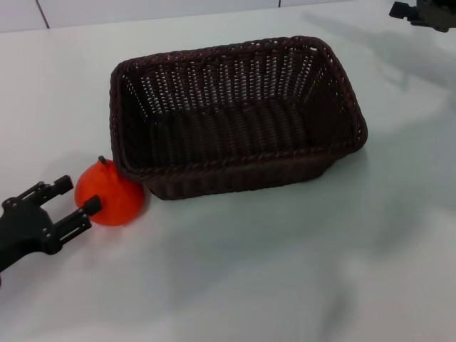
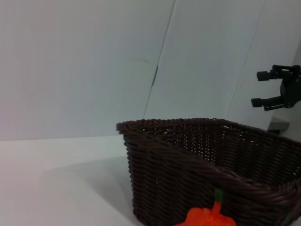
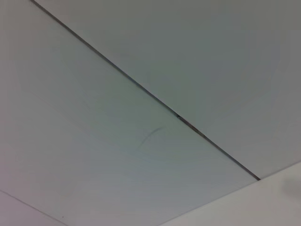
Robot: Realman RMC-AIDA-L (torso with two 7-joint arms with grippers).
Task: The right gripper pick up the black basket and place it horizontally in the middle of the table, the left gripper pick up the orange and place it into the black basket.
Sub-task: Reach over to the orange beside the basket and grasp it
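Note:
The black basket [image 1: 235, 114] stands upright and lengthwise across the middle of the white table [image 1: 285, 278]; it holds nothing. The orange [image 1: 110, 196] sits on the table against the basket's front left corner. My left gripper [image 1: 80, 194] is open at the orange's left side, one fingertip [image 1: 65, 184] behind it and one in front. The left wrist view shows the basket [image 2: 188, 169] close ahead and the orange's top [image 2: 207, 219]. My right gripper [image 1: 417, 11] hangs at the far right, apart from the basket; the left wrist view shows the right gripper [image 2: 257, 88] open and empty.
A pale wall with thin dark seams [image 3: 141, 89] stands behind the table. The right wrist view shows only this wall and a strip of the table [image 3: 263, 207].

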